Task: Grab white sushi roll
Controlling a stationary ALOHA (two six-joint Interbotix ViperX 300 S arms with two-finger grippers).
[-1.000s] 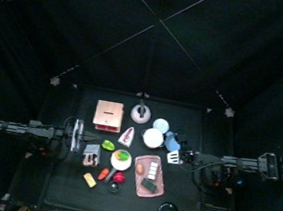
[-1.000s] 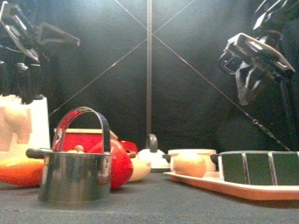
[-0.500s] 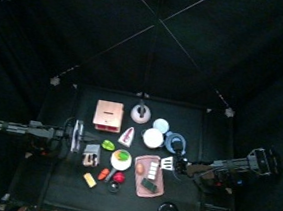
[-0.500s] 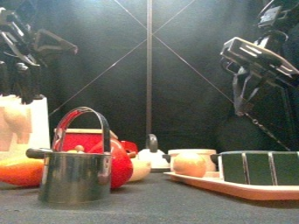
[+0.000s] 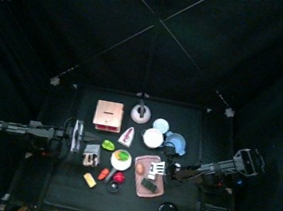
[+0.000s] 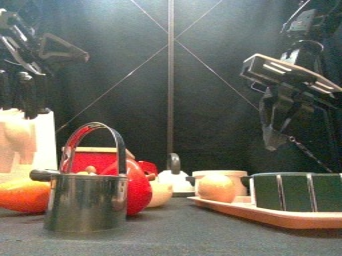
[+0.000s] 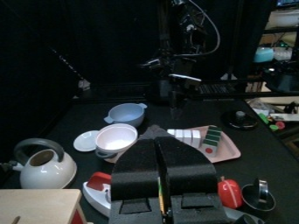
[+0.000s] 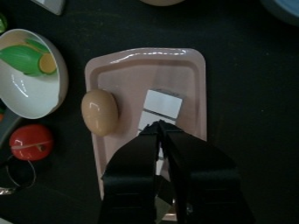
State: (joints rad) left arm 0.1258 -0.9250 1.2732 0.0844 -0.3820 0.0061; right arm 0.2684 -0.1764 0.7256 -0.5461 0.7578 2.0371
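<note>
At the counter's (image 8: 260, 131) front edge a metal pot (image 6: 80, 200) stands large. It hides much of the red and orange toy food (image 6: 136, 190) behind it. To its right lies the pink tray (image 8: 146, 58). The tray carries a tan bun (image 8: 100, 111), a row of dark green blocks (image 6: 287, 190) and the white sushi roll (image 8: 163, 105), which lies just beside the bun.

The right claw (image 8: 156, 129) hangs over the tray with its tips still a little above the roll. Whether it is open or closed cannot be told, and it holds nothing.

Beside the tray are a white bowl (image 8: 14, 92) with a green piece (image 8: 30, 57) in it, and a red ball (image 8: 31, 140).

Farther back stand an empty white bowl (image 7: 117, 137), a saucer (image 7: 86, 140) and a blue bowl (image 7: 126, 112).

The left claw (image 7: 163, 143) rests closed and empty above the counter's left side.
</note>
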